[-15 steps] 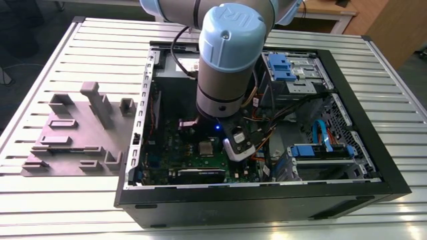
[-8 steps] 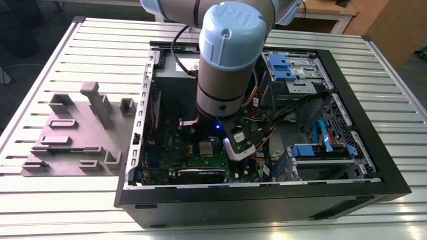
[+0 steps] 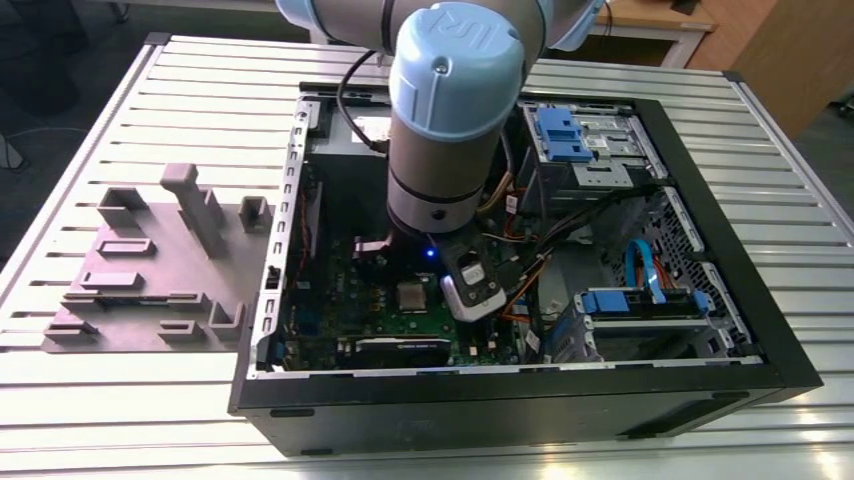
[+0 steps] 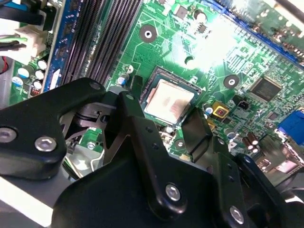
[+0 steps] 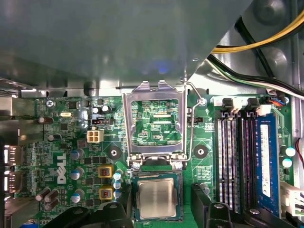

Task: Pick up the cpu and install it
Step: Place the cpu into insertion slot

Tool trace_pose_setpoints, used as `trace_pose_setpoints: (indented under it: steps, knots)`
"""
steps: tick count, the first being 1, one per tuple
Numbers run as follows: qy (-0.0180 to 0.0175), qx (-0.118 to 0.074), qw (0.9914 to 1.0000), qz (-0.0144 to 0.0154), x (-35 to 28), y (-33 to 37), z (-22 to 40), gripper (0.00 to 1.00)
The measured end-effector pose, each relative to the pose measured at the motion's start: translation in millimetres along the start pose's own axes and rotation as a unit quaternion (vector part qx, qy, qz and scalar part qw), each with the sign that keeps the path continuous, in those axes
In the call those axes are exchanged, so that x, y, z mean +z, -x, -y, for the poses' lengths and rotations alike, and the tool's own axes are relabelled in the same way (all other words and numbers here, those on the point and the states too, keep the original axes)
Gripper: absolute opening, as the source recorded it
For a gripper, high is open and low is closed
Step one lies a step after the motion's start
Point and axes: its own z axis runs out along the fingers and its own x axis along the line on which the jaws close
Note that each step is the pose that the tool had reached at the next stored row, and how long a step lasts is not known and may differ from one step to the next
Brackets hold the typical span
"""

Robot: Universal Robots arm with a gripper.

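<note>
Now we are straddling, jaws wide, the small silvery-grey square cpu (image 5: 157, 200) in its dark socket (image 5: 135, 202) with the black gripper (image 5: 161, 190); a brushing finger (image 5: 200, 202) could be knocking it askew.

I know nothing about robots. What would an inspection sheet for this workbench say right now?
Surface: slatted metal table, an open computer case lying on it.
Job's things: cpu lies flat in its socket on the green motherboard; silver socket frame flipped open beside it.
Clutter: grey fixture tray on the table, at the exterior view's left.
Grippers: the one gripper is open, black fingers either side of the cpu, gaps showing.
Cables: yellow and black wires beside the board; blue cable inside the case.
Surroundings: wooden furniture behind the table.
</note>
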Motion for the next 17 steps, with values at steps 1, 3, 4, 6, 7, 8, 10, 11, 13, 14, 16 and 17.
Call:
trace_pose_setpoints:
  steps: [1, 3, 4, 6, 7, 8, 10, 11, 13, 14, 16, 17]
  knots:
    - [0.0000, 0.000, 1.00000, 0.0000, 0.0, 0.0, 0.0, 0.60]
    - [0.0000, 0.000, 1.00000, 0.0000, 0.0, 0.0, 0.0, 0.60]
    - [0.0000, 0.000, 1.00000, 0.0000, 0.0, -0.1, 0.0, 0.60]
    - [0.0000, 0.000, 1.00000, 0.0000, 0.0, -0.1, 0.0, 0.60]
    - [0.0000, 0.000, 1.00000, 0.0000, 0.0, -0.1, 0.0, 0.59]
    - [0.0000, 0.000, 1.00000, 0.0000, 0.0, -0.1, 0.0, 0.59]
    - [0.0000, 0.000, 1.00000, 0.0000, 0.0, -0.1, 0.0, 0.52]
    - [0.0000, 0.000, 1.00000, 0.0000, 0.0, -0.2, 0.0, 0.52]
    - [0.0000, 0.000, 1.00000, 0.0000, 0.0, -0.2, 0.0, 0.52]
    - [-0.0001, 0.000, 1.00000, 0.0000, 0.0, -0.2, 0.0, 0.52]
    - [-0.0002, 0.000, 1.00000, -0.0001, -0.2, -0.3, 0.1, 0.51]
    - [-0.0002, 0.000, 1.00000, -0.0001, -0.1, -0.3, 0.1, 0.51]
